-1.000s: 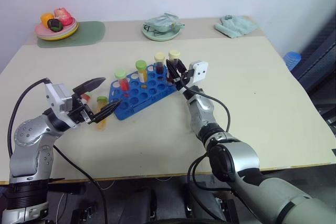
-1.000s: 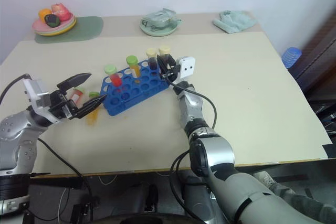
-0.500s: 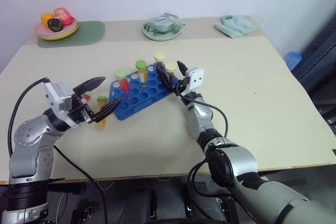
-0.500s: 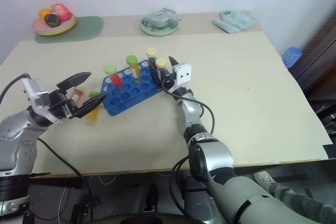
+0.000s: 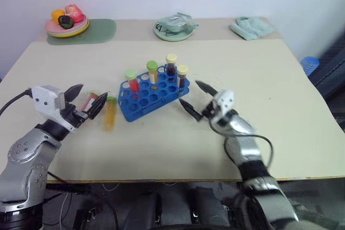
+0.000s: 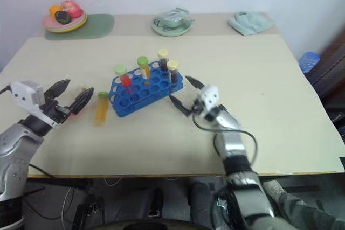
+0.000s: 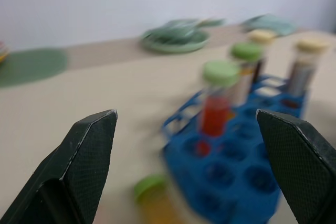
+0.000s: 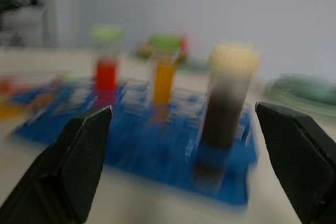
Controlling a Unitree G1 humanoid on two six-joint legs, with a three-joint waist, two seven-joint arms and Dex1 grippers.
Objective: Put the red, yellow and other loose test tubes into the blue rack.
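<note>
Once clamped shut on the dark brown tube with cream cap (image 5: 182, 76) above the rack, as one second ago, now stands with jaws wide apart and empty: so much for the right gripper (image 5: 190, 93); has let go and drawn back toward the near edge of the table (image 5: 269, 133); hangs just beside the right end of the blue rack (image 5: 141, 106), apart from it.

Leaves that tube upright in the hole at the rack's near right corner, close to a second cream-capped tube (image 5: 171, 64); to be judged as well seated, since upright and free of the fingers.

Also upright in the rack: a red tube with green cap (image 5: 131, 81) and a yellow tube with green cap (image 5: 152, 72); no change there.

As for the left gripper (image 5: 94, 93): keeps the jaws open as before and holds nothing; hovers left of the rack, a little farther left than before, right above the loose tubes.

Still to be done, by the look of it: a yellow-orange tube with green cap (image 5: 110, 116), lying flat just left of the rack; a small red tube (image 5: 90, 100), lying beside it and partly hidden behind the left fingers.

Means one tube more in the rack and two remaining; probably calls next for the left gripper to come down and close on one of the lying tubes.
</note>
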